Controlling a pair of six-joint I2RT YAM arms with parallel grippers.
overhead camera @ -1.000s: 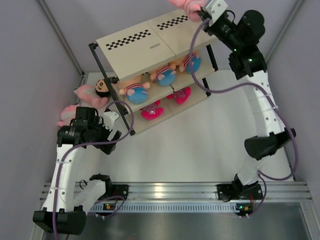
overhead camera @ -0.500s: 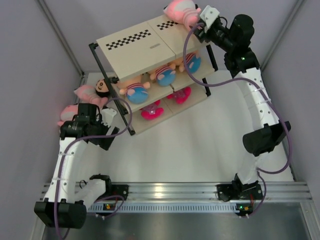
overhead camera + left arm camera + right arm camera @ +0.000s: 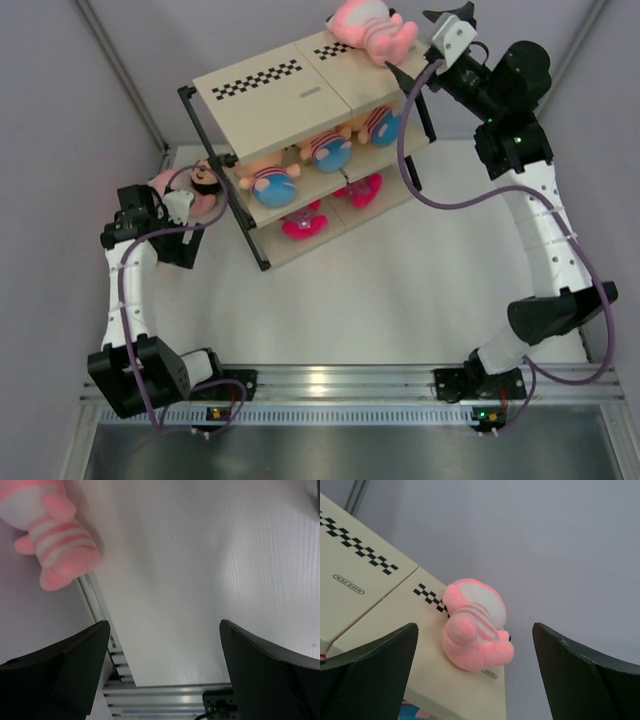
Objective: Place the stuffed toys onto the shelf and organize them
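A pink stuffed toy [image 3: 368, 28] with a striped middle lies at the far right corner of the shelf's [image 3: 290, 95] top board, by the checkered strip. My right gripper [image 3: 427, 45] stands open just right of it, touching nothing. In the right wrist view the toy [image 3: 475, 627] lies free between the fingers [image 3: 380, 660]. Three boy dolls [image 3: 330, 150] fill the middle board and two bright pink toys [image 3: 300, 222] the lower one. My left gripper [image 3: 165, 235] is open and empty over the table's left edge. Beside it are a boy doll [image 3: 205, 178] and a pink toy [image 3: 57, 540].
The left wall [image 3: 60, 150] stands close to my left arm. A metal rail [image 3: 170, 695] runs along the table's near edge, and another along its left side. White table [image 3: 400, 280] spreads in front of the shelf. The shelf's black frame post [image 3: 225, 180] is near the loose toys.
My right gripper opened, let go of the pink toy on the top board and drew back to the right. My left arm swung back toward the wall, over the loose toys.
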